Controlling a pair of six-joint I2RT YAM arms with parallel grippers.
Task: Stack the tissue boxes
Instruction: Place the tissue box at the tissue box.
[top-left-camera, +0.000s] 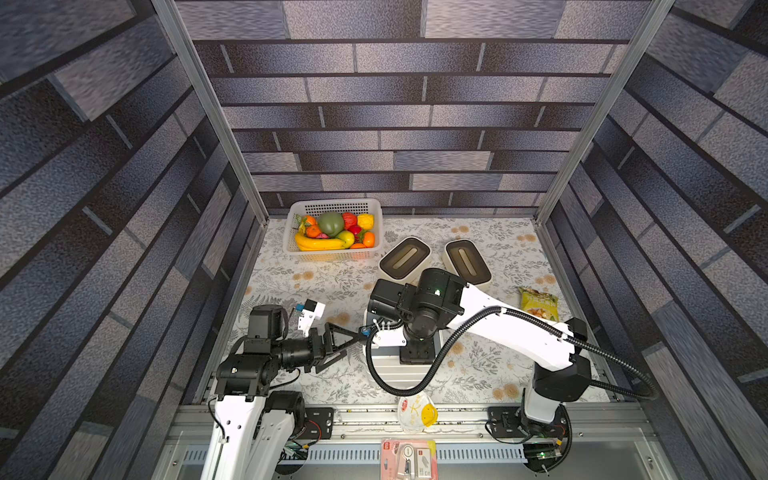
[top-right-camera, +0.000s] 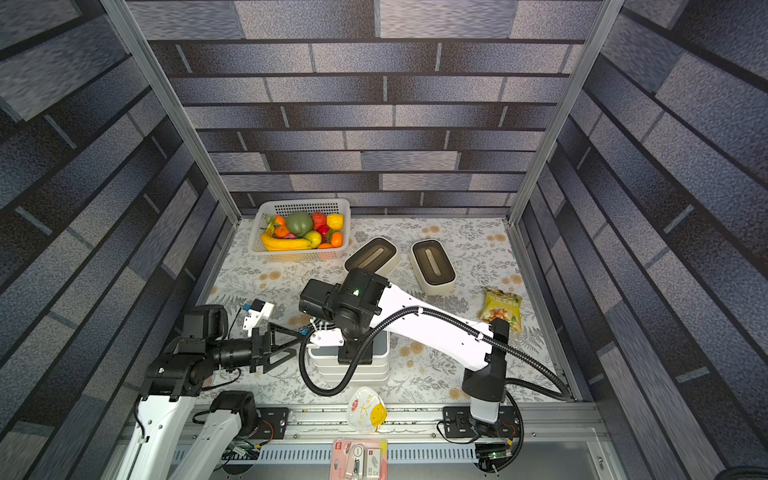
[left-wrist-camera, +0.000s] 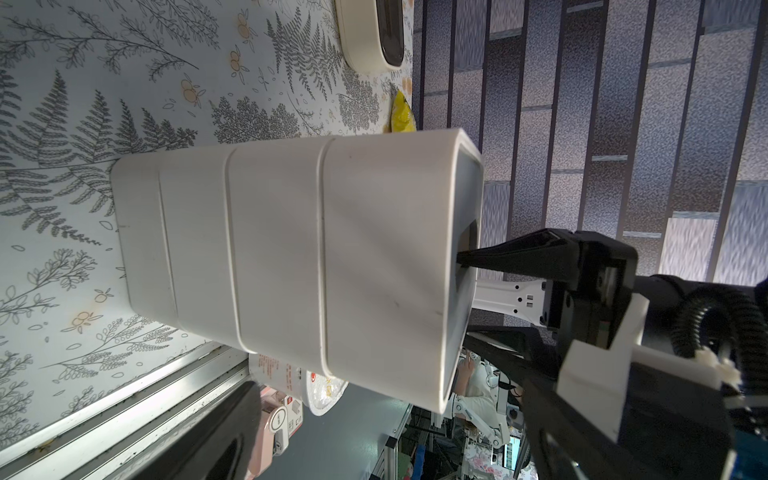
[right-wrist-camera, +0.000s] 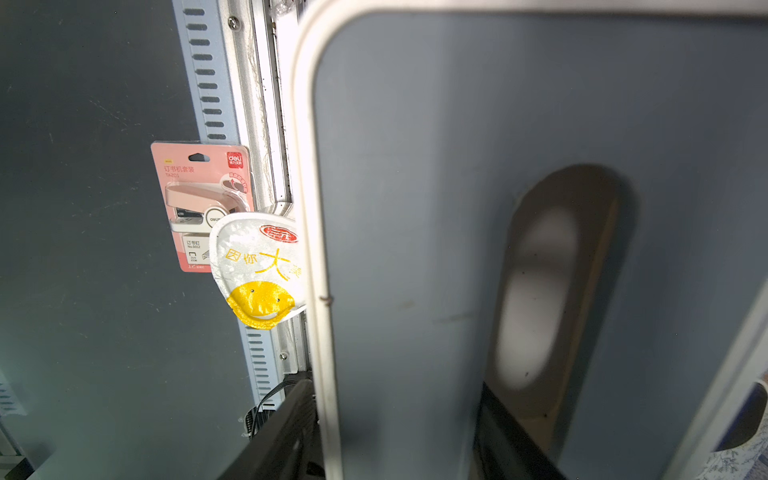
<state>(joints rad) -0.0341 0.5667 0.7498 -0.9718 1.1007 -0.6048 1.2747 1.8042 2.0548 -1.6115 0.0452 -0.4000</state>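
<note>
A stack of several white tissue boxes (top-left-camera: 397, 374) (top-right-camera: 353, 370) (left-wrist-camera: 291, 257) stands near the table's front middle. Its top box has a grey lid (right-wrist-camera: 415, 208) with an oval slot (right-wrist-camera: 540, 291). My right gripper (right-wrist-camera: 397, 386) (left-wrist-camera: 461, 299) comes down on that top box, part open across the lid. One finger is in the slot and the other is outside the rim. Two cream tissue boxes with dark lids (top-left-camera: 404, 258) (top-left-camera: 467, 262) (top-right-camera: 371, 256) (top-right-camera: 433, 264) lie apart behind the stack. My left gripper (top-left-camera: 353, 343) (top-right-camera: 300, 343) stands open and empty just left of the stack.
A white basket (top-left-camera: 332, 205) of fruit sits at the back left. A snack bag (top-left-camera: 538, 303) lies at the right. A sealed cup with a yellow smiley (top-left-camera: 415, 411) and a pink stapler pack (top-left-camera: 409, 459) lie on the front rail. Brick-patterned walls enclose the table.
</note>
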